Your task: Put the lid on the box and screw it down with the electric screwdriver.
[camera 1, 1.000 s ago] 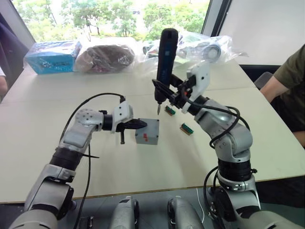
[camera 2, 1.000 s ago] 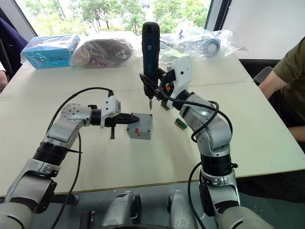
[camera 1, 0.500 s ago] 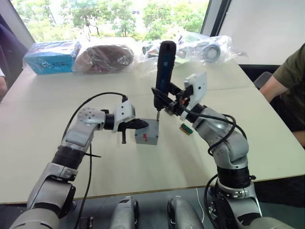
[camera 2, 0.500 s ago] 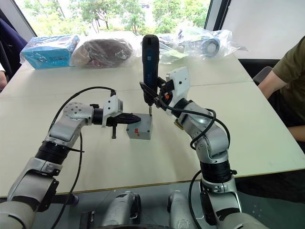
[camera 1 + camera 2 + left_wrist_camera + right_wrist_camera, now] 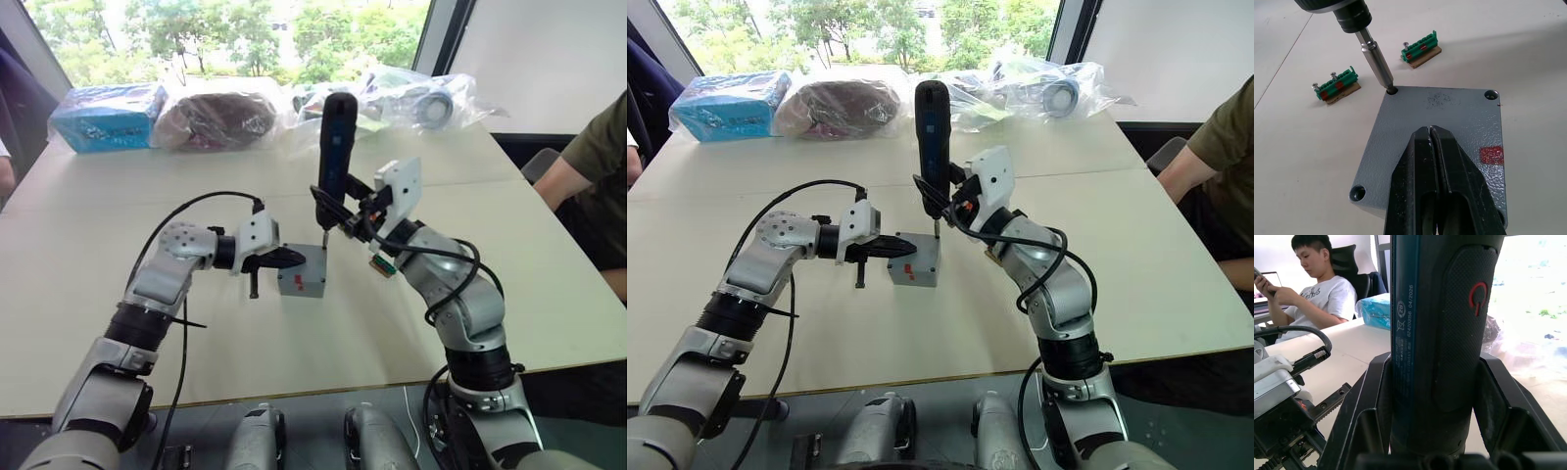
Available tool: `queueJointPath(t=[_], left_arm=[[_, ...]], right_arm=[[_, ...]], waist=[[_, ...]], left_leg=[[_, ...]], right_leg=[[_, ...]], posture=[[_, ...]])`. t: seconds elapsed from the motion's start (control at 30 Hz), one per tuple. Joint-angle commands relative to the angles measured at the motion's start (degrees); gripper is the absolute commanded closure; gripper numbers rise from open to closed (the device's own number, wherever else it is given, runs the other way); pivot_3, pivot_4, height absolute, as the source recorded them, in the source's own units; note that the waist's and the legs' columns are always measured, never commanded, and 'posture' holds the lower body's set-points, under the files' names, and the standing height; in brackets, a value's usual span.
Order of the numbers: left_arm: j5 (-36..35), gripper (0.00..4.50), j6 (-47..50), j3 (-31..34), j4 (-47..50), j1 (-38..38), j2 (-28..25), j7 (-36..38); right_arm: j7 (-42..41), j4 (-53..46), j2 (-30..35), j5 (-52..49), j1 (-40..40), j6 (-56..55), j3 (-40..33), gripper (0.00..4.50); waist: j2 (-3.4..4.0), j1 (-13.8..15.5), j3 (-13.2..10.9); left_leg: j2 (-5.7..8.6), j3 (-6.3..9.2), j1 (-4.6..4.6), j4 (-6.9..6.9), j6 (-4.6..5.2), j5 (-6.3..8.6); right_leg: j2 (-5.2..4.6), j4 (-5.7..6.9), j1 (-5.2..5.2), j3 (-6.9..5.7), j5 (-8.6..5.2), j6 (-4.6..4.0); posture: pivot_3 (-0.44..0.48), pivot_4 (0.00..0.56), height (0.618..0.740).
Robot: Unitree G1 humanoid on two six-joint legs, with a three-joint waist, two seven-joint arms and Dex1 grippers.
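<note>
Over the last second our right gripper (image 5: pixel 950 201) has brought the electric screwdriver (image 5: pixel 932 132) almost straight down; a second ago the bit hung in the air just above the box, and now, in the left wrist view, its tip sits in the far corner screw hole of the lid (image 5: pixel 1437 142). We take that to mean the approach is over and the fastening step is about to start, or has just started, on this first corner. Whether a screw is in that hole we cannot tell.

The lid lies flat on the box (image 5: pixel 302 279), which rests on the table (image 5: pixel 88 264) between our two arms, its red mark facing us. Our left gripper (image 5: pixel 1432 142) has its two black fingers pressed together with nothing between them, and they lie across the lid's top, apparently holding it down. It has kept that place throughout. The right gripper is clamped around the black body of the screwdriver, which stands nearly upright over the box's far right corner.

Two green connector blocks (image 5: pixel 1336 87) lie on the table just to the right of the box, apart from it. The other two corner holes that we see clearly look empty.
</note>
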State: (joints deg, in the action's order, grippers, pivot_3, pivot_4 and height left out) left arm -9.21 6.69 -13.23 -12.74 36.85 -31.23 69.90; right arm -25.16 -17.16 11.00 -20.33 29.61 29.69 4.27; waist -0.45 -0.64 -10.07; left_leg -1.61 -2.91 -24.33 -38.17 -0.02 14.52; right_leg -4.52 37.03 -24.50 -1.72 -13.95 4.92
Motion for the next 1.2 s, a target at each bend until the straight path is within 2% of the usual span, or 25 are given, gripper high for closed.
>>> queueJointPath(t=[0.03, 0.27, 0.4, 0.53, 0.7, 0.83, 1.2], left_arm=[[1.68, 4.50, 1.08, -1.83, -0.73, -0.75, -0.25, 0.53], [1.34, 4.50, 2.82, -1.95, -2.51, -0.05, 1.82, -0.66], [2.48, 4.50, 2.38, -2.56, -4.50, 0.09, 2.32, -0.48], [3.43, 4.50, 1.69, -3.17, -5.30, 0.08, 2.19, -0.41], [4.71, 4.50, 0.84, -3.81, -5.55, -0.49, 1.65, -0.53], [5.46, 4.50, 0.42, -3.92, -6.04, -1.06, 1.68, -0.70], [5.93, 4.50, 0.22, -4.00, -5.94, -2.60, 1.36, -1.04]], right_arm=[[-0.84, -2.39, 0.00, -1.17, -0.95, 1.46, 1.54, 2.78], [-2.54, -0.85, 0.98, 0.13, -3.49, 2.92, 5.48, 2.78], [-0.71, 1.31, 0.88, -0.02, -3.99, 8.57, 5.56, 2.78], [-0.35, 3.71, 1.27, 2.17, -4.75, 9.57, 7.15, 2.78], [0.87, 6.23, 0.05, 2.25, -5.72, 11.74, 6.62, 2.78], [1.52, 7.92, 0.10, 2.93, -5.69, 12.94, 7.12, 2.78], [3.53, 10.99, -0.03, 3.76, -5.97, 16.41, 7.44, 2.78]], waist=[[-0.02, -0.01, 0.02], [-0.10, -0.02, 0.26], [-0.38, -0.07, 0.70], [-0.44, -0.14, 1.18], [-0.49, -0.16, 2.04], [-0.62, -0.18, 2.39], [-0.47, -0.25, 3.58]], left_leg=[[0.00, 0.00, 0.01, 0.00, 0.00, 0.00], [-0.01, 0.00, 0.10, 0.01, 0.00, 0.00], [-0.02, -0.01, 0.36, 0.05, 0.02, 0.01], [-0.12, 0.09, 1.18, 0.23, 0.15, 0.11], [-0.20, 0.16, 1.37, 0.34, 0.30, 0.20], [-0.23, 0.12, 2.04, 0.74, 0.35, 0.25], [-0.29, 0.14, 2.90, 1.55, 0.32, 0.29]], right_leg=[[0.00, 0.00, 0.01, 0.00, 0.00, 0.00], [0.01, -0.01, 0.08, 0.00, -0.01, 0.00], [0.01, -0.03, 0.32, 0.01, -0.03, -0.01], [0.02, -0.15, 1.10, -0.02, -0.30, -0.28], [0.01, -0.18, 1.23, -0.01, -0.43, -0.40], [-0.05, -0.39, 1.78, 0.00, -0.69, -0.66], [-0.31, -1.03, 2.21, -0.02, -0.82, -0.81]], posture=[[0.000, 0.150, 0.740], [0.000, 0.150, 0.740], [0.000, 0.150, 0.740], [0.000, 0.150, 0.740], [0.000, 0.150, 0.740], [0.000, 0.150, 0.740], [0.000, 0.150, 0.740]])
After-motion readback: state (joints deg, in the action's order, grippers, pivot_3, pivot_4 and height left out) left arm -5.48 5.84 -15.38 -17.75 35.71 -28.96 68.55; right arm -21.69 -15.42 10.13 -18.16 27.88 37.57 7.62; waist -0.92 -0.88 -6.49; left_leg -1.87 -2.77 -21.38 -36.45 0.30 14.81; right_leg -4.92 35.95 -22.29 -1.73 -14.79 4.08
